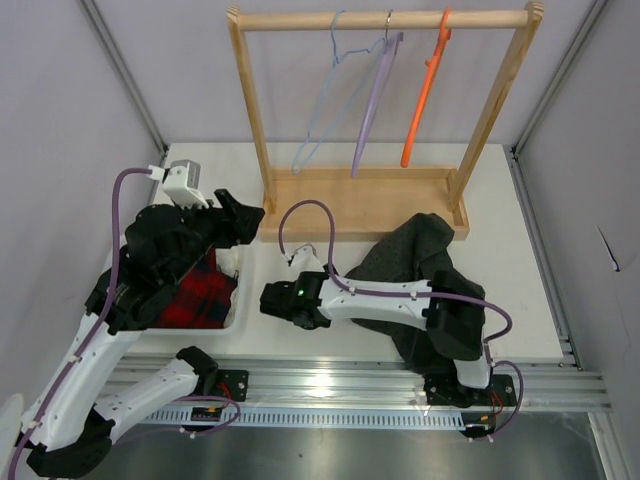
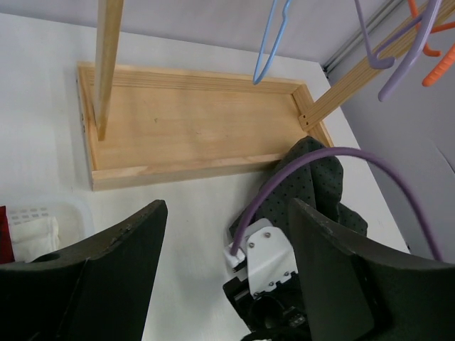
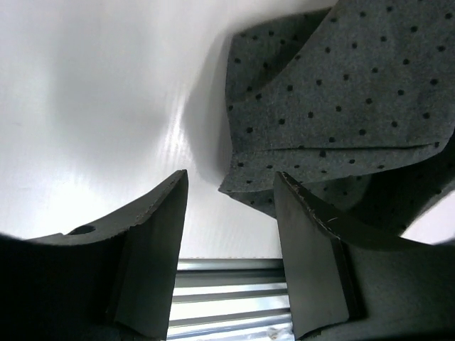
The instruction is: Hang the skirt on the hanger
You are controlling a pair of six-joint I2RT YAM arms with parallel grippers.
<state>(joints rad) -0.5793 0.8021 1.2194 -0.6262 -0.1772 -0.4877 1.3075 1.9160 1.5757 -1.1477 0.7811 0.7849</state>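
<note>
The dark dotted skirt lies crumpled on the white table right of centre, in front of the wooden rack. It also shows in the left wrist view and the right wrist view. The pale light-blue hanger hangs on the rack's rail, leftmost of three, and shows in the left wrist view. My left gripper is open and empty above the table near the rack's left post. My right gripper is open and empty, left of the skirt; a skirt corner lies just beyond its fingers.
A lilac hanger and an orange hanger hang right of the blue one. The wooden rack base stands at the back. A white bin under my left arm holds a red plaid garment. A metal rail runs along the near edge.
</note>
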